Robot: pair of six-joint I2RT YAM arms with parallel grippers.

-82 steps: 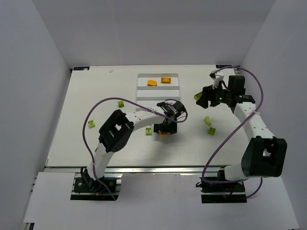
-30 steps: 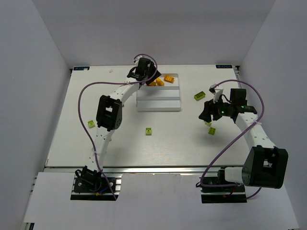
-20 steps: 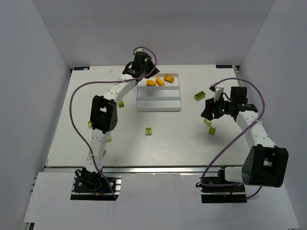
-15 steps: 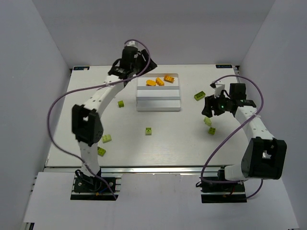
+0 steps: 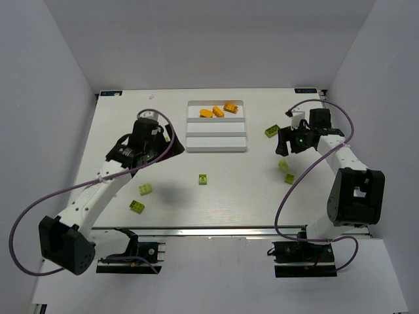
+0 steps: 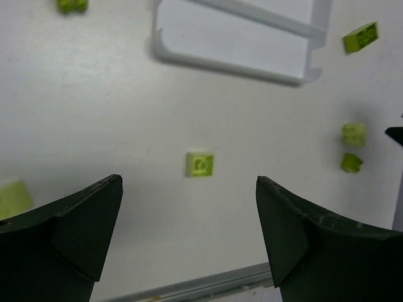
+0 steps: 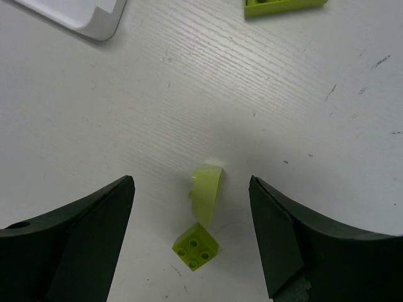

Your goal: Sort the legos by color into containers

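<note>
The white tray (image 5: pixel 217 150) holds three orange legos (image 5: pixel 218 111) in its far container; the other two containers look empty. Lime legos lie scattered: one mid-table (image 5: pixel 203 178), two at the near left (image 5: pixel 145 189), three at the right (image 5: pixel 272 131). My left gripper (image 5: pixel 157 139) hovers open left of the tray, high above the table, holding nothing (image 6: pixel 187 181). My right gripper (image 5: pixel 283 145) is open (image 7: pixel 191 180) low over a curved lime lego (image 7: pixel 208 189) and a square one (image 7: pixel 196 246), touching neither.
The tray's near corner (image 7: pixel 94 16) shows at the upper left of the right wrist view, and a larger lime brick (image 7: pixel 283 5) at its top edge. The table's front metal rail (image 6: pixel 208 283) shows at the bottom of the left wrist view. White walls enclose the table.
My left arm swung back from the tray's far container to the left of the tray and its jaws opened wide; a third orange lego now lies there. My right jaws opened wider.
</note>
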